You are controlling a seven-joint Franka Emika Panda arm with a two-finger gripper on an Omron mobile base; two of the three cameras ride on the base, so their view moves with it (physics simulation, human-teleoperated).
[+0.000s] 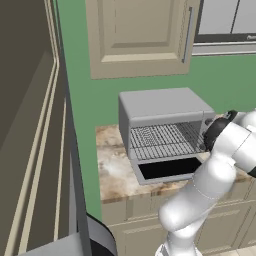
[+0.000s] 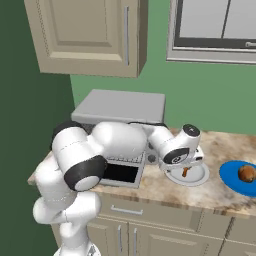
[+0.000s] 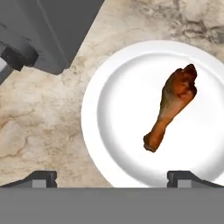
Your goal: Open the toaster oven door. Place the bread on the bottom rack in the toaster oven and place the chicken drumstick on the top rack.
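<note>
The chicken drumstick (image 3: 173, 107) is seen lying on a white plate (image 3: 113, 131) on the marble worktop (image 3: 39, 127), just beside the toaster oven (image 1: 162, 120), whose door (image 1: 167, 170) is folded down flat so that the wire racks (image 1: 162, 140) are exposed. The pincer (image 3: 112, 177) is held open above the plate, its fingertips (image 3: 41, 178) spread wide and nothing gripped between them. Farther from the oven than the white plate, the bread (image 2: 246, 173) is seen resting on a blue plate (image 2: 230, 181).
</note>
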